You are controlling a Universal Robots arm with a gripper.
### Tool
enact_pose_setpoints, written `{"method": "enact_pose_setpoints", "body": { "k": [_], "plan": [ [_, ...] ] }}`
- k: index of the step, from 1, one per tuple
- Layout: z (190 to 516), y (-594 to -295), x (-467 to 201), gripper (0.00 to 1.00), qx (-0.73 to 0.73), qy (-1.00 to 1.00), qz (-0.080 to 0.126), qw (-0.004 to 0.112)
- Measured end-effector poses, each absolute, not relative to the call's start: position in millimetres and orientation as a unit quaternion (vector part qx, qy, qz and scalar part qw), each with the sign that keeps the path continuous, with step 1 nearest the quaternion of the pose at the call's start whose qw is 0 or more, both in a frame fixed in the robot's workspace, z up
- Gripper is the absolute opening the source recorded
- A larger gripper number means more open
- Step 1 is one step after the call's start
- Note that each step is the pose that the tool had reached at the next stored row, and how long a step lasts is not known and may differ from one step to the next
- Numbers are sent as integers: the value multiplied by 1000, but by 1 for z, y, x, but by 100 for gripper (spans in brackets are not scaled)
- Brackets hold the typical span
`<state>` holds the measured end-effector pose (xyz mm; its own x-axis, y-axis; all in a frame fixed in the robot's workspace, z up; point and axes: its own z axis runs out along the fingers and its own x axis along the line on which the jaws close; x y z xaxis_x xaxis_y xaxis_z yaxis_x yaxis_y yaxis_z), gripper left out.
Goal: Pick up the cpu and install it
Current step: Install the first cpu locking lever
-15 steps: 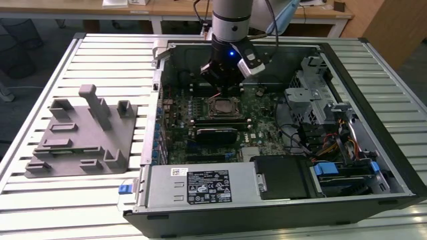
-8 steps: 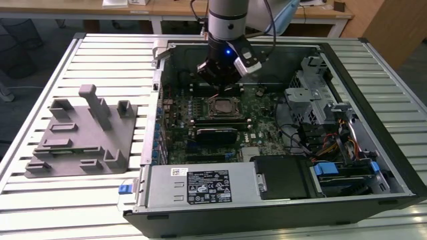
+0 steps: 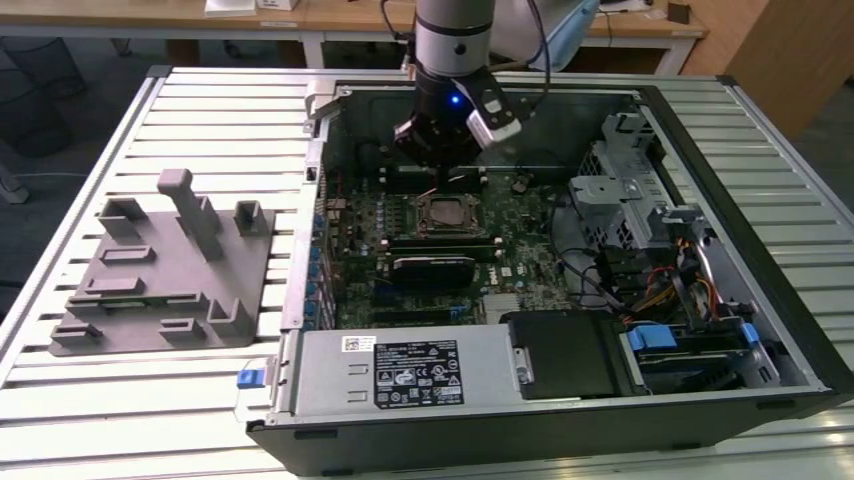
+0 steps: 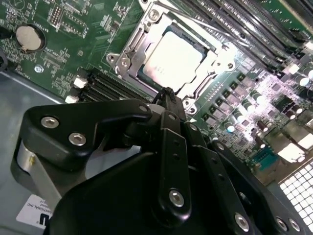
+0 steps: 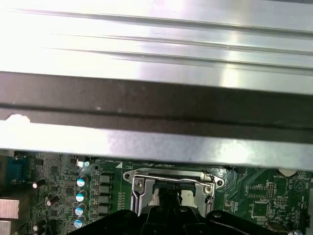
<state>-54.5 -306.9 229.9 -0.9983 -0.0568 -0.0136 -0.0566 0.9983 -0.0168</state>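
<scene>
the cpu [image 4: 175,58] lies seated in the motherboard socket [image 4: 128,49], light, stiff and fragile, best taken by its thin edges, while the claw [image 4: 167,94] hangs just above, clenched and empty.

Exterior view high, overlooking open computer case [image 3: 561,250], both wrist views close (sharing the socket [image 4: 171,58])

the cpu [image 4: 177,59] has a smooth, pale, dull-shining metal top; its socket frame [image 4: 128,49] is bright polished metal. the gripper [image 4: 168,98] looks like matt black plastic with shiny screws; the tray [image 3: 160,275] is matt grey plastic; the desk [image 3: 80,400] is ribbed, satin metal.
</scene>
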Motion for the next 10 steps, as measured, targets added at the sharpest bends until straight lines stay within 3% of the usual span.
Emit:
{"method": "enact_pose_setpoints", "body": {
  "k": [10],
  "plan": [
    [228, -294, -54, 11, -28, 1000, -8, 7]
  ]
}}
